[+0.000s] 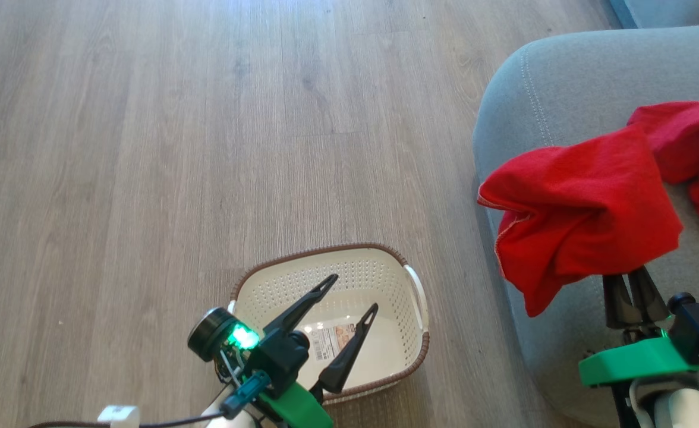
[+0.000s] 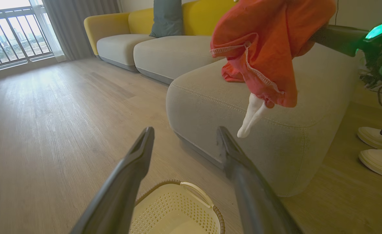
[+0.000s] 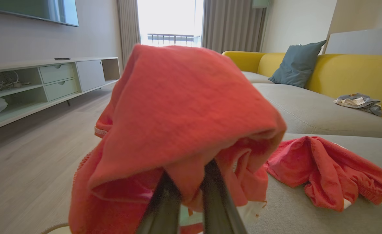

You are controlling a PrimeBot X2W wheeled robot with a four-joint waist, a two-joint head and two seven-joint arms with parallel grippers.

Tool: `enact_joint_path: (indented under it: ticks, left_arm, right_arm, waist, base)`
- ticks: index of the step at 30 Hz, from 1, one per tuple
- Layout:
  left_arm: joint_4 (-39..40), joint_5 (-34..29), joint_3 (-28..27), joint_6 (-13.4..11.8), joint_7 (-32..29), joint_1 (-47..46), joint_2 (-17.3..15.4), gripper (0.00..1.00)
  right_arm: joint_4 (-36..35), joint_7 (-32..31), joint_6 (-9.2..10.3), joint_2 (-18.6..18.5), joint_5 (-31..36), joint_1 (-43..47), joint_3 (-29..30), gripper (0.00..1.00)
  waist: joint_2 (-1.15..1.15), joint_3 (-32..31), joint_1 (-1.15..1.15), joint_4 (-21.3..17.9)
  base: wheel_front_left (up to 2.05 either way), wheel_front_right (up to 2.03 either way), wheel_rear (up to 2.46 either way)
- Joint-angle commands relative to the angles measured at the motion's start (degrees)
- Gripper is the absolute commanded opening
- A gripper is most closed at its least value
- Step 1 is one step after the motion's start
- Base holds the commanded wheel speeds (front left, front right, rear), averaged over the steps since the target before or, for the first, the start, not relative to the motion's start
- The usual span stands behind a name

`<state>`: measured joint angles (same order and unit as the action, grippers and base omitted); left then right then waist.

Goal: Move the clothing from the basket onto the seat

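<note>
Pale wood floor runs beside the seat. At the seat's near edge, the right gripper pinches one red garment between nearly closed fingers. The cloth drapes over their tips and partly overhangs that edge. A clean release likely means carrying it further over the seat, toward the second garment lying there. Off the seat, the left gripper hangs wide open and holds nothing, above the basket, which looks emptied.

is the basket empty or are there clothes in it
Empty: the cream-white perforated plastic basket shows only a label inside; one red fabric garment hangs from the right end effector.
</note>
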<state>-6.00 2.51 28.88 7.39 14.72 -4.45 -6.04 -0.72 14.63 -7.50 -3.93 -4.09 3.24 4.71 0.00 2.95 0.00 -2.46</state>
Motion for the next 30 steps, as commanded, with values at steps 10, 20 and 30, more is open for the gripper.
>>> enact_joint_path:
  ticks: [10, 20, 30]
  left_arm:
    - [1.63, -0.15, -2.65, 0.05, 0.28, -1.66, 0.54, 1.00]
    - [2.41, -0.77, -1.90, 0.08, 0.28, -2.70, 0.26, 1.00]
    - [3.04, -1.36, 0.50, 0.09, 0.28, -5.10, -0.19, 1.00]
  right_arm:
    - [-1.86, 0.37, 0.01, -0.67, -0.18, -1.80, -1.23, 0.00]
    - [-3.33, 0.37, 0.01, -0.77, 0.63, -2.91, -0.48, 0.00]
    - [-4.48, 0.37, 0.01, -0.59, 1.06, -3.97, 0.55, 0.00]
  waist:
    - [0.00, 0.38, 0.00, -0.46]
    - [0.00, 2.25, 0.00, -5.58]
    - [0.00, 5.35, 0.00, -13.94]
  base:
    - [0.00, 0.00, 0.00]
    - [0.00, 0.00, 0.00]
    - [0.00, 0.00, 0.00]
